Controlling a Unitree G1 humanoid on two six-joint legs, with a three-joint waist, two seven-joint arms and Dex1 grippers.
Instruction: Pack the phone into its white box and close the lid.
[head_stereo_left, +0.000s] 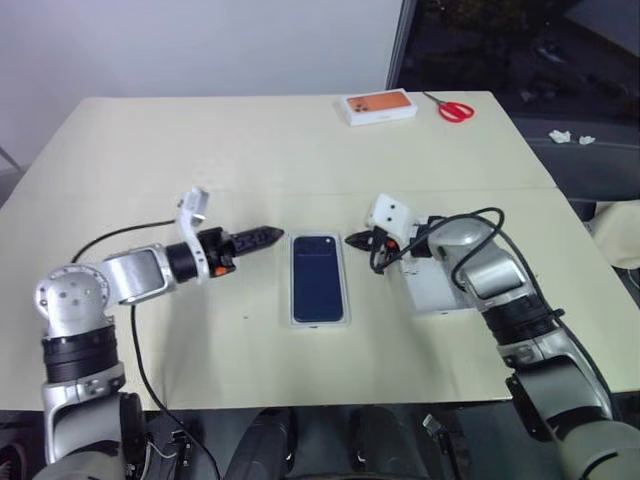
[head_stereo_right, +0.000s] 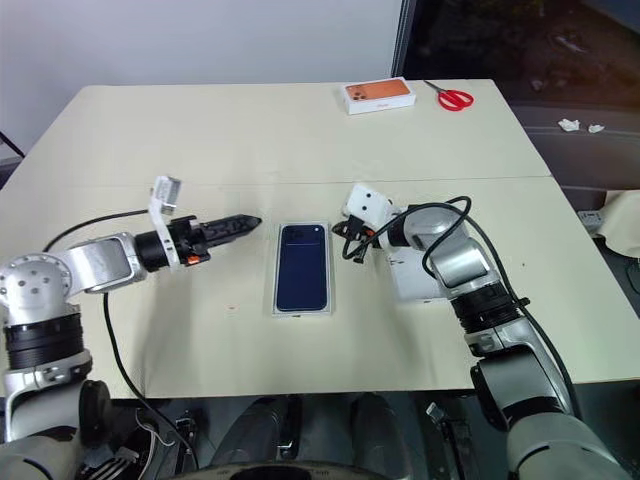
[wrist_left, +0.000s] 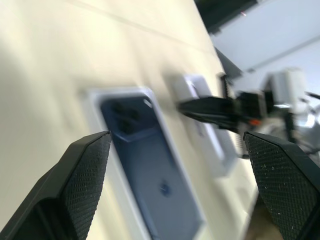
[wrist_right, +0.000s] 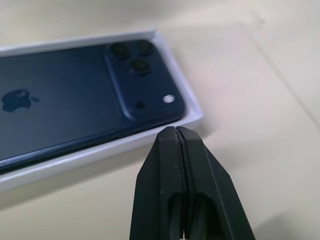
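i'm seeing the phone (head_stereo_left: 319, 277) lying back-up inside the white box (head_stereo_left: 346, 300) mid-table (head_stereo_left: 200, 150). my right gripper (head_stereo_left: 352, 240) is hovering pinched closed just beside the box's far right corner; my left gripper (head_stereo_left: 272, 236), fingers (wrist_left: 75, 195) spread and empty, is hovering just left of it.

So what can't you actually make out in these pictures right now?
- White flat object on the cream table: the right arm covers most of it in the head views, so lid or insert is unclear.
- Dark navy-blue smartphone in its white cardboard box: cut off by the right wrist view's edge.
- Left wrist view: blurred.
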